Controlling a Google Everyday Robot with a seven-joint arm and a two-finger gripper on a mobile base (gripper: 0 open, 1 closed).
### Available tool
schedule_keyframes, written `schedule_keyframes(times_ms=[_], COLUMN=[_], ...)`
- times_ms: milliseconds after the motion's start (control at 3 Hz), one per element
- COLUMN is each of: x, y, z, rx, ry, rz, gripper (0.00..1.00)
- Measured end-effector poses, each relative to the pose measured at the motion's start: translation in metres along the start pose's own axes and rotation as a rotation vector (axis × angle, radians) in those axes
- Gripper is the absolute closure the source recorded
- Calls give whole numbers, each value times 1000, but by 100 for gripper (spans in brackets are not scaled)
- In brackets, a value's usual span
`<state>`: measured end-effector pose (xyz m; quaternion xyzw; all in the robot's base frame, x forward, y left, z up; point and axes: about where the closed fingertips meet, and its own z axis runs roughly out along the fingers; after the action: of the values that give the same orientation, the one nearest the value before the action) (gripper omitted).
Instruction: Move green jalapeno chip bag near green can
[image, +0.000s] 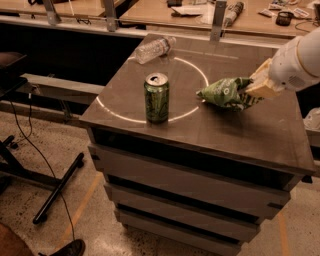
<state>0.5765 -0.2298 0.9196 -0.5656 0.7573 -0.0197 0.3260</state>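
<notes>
The green can (157, 97) stands upright near the front left of the dark cabinet top (235, 135), silver top and pull tab showing. The green jalapeno chip bag (224, 93) is wrinkly and glossy, held in the air just above the top, to the right of the can with a gap between them. My gripper (252, 89) comes in from the right edge on a white arm and is shut on the bag's right end.
A clear plastic bottle (154, 48) lies on its side at the back left of the top. A bright ring of light (196, 69) marks the surface. A wooden bench with clutter (235, 10) runs behind. Cables and a stand leg (57, 187) lie on the floor at left.
</notes>
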Motion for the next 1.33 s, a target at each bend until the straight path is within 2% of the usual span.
schedule_keyframes(times_ms=[333,1000,1333], x=[4,-3,-5], y=[26,58,68], z=[19,49,47], rx=[6,14,13], ry=[-33,6,11], rz=[38,76,83], gripper=[100,100,100])
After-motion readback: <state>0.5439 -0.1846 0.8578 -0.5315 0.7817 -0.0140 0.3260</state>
